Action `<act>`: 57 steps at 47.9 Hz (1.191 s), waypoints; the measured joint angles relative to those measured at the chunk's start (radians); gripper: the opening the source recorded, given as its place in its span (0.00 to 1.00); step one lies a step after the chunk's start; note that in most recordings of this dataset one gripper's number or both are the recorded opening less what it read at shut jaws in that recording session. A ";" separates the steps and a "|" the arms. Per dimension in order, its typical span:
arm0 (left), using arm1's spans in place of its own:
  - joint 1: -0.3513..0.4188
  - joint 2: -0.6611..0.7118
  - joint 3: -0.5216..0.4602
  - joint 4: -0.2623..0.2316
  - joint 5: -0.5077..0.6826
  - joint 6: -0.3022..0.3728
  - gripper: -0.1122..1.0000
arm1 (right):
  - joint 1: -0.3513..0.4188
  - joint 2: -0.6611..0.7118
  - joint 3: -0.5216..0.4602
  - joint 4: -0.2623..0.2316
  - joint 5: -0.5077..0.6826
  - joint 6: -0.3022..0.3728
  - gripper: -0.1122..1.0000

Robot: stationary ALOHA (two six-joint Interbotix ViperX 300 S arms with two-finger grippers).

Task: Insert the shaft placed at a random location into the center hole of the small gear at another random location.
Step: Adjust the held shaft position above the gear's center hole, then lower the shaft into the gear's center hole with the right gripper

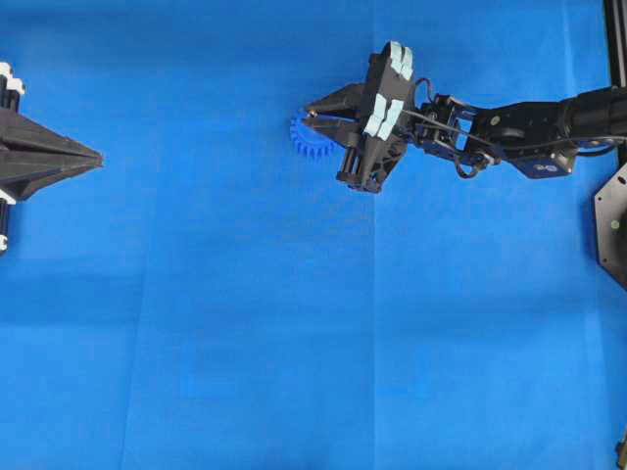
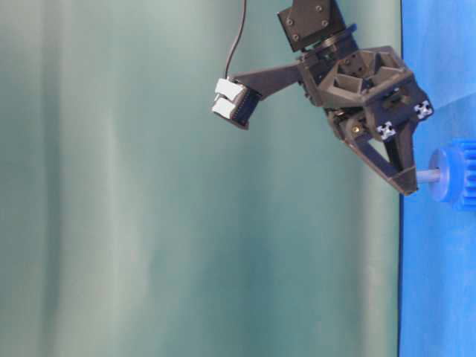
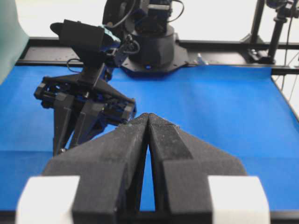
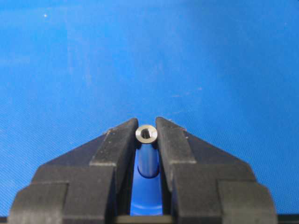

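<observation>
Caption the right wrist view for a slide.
Right gripper clamped on the shaft, its lower end at the small gear's hub.

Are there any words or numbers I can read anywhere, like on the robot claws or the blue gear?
None: no words, numbers or brand names can be read in any view.
The right claw carries small white cross-shaped marks, not letters.
The small gear, the shaft, the left claw and the blue cloth show no writing.
</observation>
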State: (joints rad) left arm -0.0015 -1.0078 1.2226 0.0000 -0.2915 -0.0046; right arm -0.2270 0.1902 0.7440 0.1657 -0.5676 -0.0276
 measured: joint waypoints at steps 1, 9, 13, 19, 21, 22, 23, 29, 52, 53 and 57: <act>0.000 0.000 0.000 0.000 -0.002 0.000 0.10 | 0.000 0.002 0.000 0.000 0.000 0.002 0.12; 0.000 0.000 0.000 0.002 0.000 0.000 0.10 | 0.000 0.018 0.000 0.002 -0.003 0.006 0.12; 0.000 0.000 0.000 0.000 0.000 0.000 0.10 | 0.002 0.037 0.000 0.002 -0.003 0.006 0.12; 0.000 0.000 0.000 0.000 -0.002 0.000 0.10 | 0.005 0.052 0.000 0.003 -0.003 0.008 0.12; -0.002 0.000 0.000 0.000 0.000 0.000 0.10 | 0.005 0.052 0.000 0.003 -0.003 0.008 0.12; -0.002 0.000 0.000 0.000 0.000 0.000 0.10 | 0.006 0.052 0.000 0.003 -0.003 0.008 0.12; -0.002 0.000 0.000 0.000 0.000 0.000 0.10 | 0.006 0.052 0.000 0.002 -0.003 0.008 0.12; -0.002 0.000 0.000 0.000 0.000 0.000 0.10 | 0.006 0.052 0.000 0.003 0.000 0.008 0.12; -0.002 0.000 0.000 0.000 0.000 0.000 0.10 | 0.006 0.048 0.000 0.003 0.014 0.005 0.56; -0.002 0.000 0.000 0.000 -0.002 0.000 0.10 | 0.006 0.044 0.000 0.005 0.017 0.008 0.62; 0.000 0.000 0.000 0.000 0.000 0.000 0.10 | 0.006 0.035 0.000 0.006 0.028 0.008 0.80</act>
State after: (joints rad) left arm -0.0015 -1.0078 1.2226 0.0000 -0.2915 -0.0046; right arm -0.2209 0.2255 0.7440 0.1718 -0.5400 -0.0199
